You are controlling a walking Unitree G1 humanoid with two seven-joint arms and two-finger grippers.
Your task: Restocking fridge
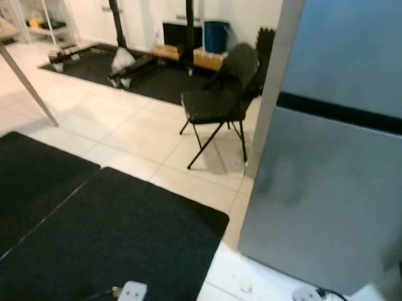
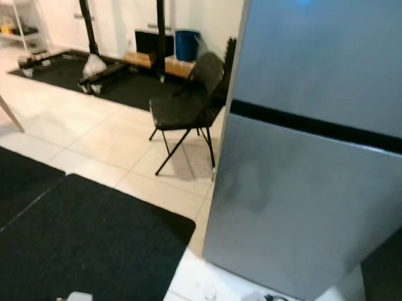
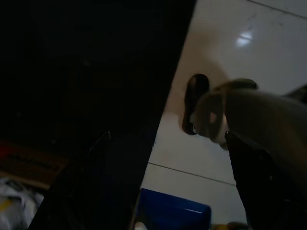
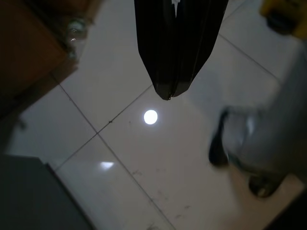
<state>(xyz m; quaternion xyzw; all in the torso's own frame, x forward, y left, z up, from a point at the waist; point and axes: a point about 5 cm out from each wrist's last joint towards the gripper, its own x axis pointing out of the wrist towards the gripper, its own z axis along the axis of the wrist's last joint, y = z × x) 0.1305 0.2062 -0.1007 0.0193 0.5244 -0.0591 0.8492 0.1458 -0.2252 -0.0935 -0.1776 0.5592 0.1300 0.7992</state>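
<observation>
The tall grey fridge (image 1: 334, 163) stands on my right with both doors closed; a black band (image 2: 322, 126) separates the upper door from the lower one. My right gripper (image 4: 168, 93) hangs over the white tile floor (image 4: 144, 158), its two black fingers pressed together and holding nothing. My left arm hangs idle, and its wrist view is very dark, looking down at the edge of a black mat (image 3: 86, 96) and pale floor.
A black folding chair (image 1: 220, 101) stands just left of the fridge. Black mats (image 1: 104, 233) cover the floor before me. A table leg (image 1: 27, 83) slants at far left. Black frame posts (image 1: 117, 17), a blue bin (image 1: 215, 34) and shelves line the back wall. A blue box (image 3: 172, 215) lies below.
</observation>
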